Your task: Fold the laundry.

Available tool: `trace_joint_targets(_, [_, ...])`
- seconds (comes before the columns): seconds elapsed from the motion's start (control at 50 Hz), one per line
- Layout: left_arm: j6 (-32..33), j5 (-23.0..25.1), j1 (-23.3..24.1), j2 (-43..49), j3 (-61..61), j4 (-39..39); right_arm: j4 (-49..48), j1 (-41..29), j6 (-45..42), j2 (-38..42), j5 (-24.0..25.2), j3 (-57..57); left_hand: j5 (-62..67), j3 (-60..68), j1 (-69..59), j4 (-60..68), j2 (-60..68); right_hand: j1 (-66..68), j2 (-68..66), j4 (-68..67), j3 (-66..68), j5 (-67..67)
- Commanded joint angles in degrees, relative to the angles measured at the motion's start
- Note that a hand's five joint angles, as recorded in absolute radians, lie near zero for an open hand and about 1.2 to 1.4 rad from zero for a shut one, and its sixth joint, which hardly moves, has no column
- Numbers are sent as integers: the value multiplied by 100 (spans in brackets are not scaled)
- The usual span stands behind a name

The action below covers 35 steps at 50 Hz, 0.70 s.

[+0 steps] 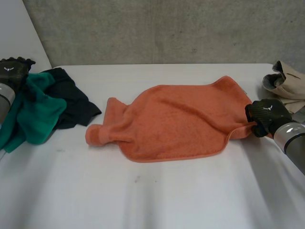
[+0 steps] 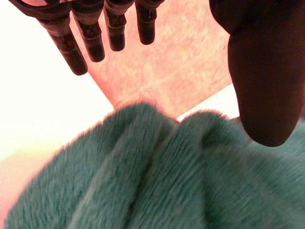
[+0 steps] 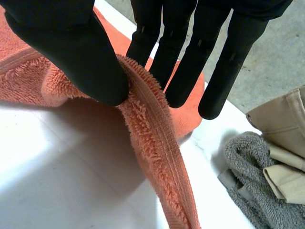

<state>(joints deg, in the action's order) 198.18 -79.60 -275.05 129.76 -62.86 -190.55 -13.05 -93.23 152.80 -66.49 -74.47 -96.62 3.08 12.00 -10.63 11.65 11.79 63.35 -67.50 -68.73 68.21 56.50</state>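
Orange towel (image 1: pixel 176 119) in right hand (image 1: pixel 267 113), perhaps logoed

Soft even light; table (image 2: pixel 33 105) glare; shadow under orange towel (image 3: pixel 153 143).

A white table (image 1: pixel 157 200) is set against a grey concrete wall (image 1: pixel 157 28); a white panel (image 1: pixel 19 33) is seen beside the wall.
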Motion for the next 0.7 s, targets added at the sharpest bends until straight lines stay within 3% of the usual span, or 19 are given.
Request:
trace_joint_targets(0.02, [-68,93,451,-1478,-1517,-43,13,-11,39,-74,55,-6,-308,-200,63,-165,-179,1665,-1250,-1127,1179,1350])
trace_joint_targets(0.12, [-174,629,978,-2278,-2773,88,13,-20,48,-83,55,-14,-308,-200,63,-165,-179,1665,-1250,-1127,1179,1350])
trace_joint_targets(0.24, [-218,1219,1910,-2622,-3996,167,22,-46,30,-57,55,-14,1022,1130,-1266,1165,1151,1665,-1250,-1127,1179,1350])
trace_joint_targets(0.3, [-244,1079,2236,-2421,-4120,194,30,-46,30,-66,55,-14,2454,2561,-2698,2596,2582,1665,-1250,-1127,1179,1350])
trace_joint_targets(0.46, [-183,384,2403,-1568,-3664,440,30,33,30,-74,55,-14,2489,2596,-2733,2632,2617,1665,-1250,-1127,1179,1350])
trace_joint_targets(0.7, [133,102,2289,-557,-2355,502,30,68,22,-57,81,-41,790,898,-1034,933,919,1665,-1250,-1127,1179,1350])
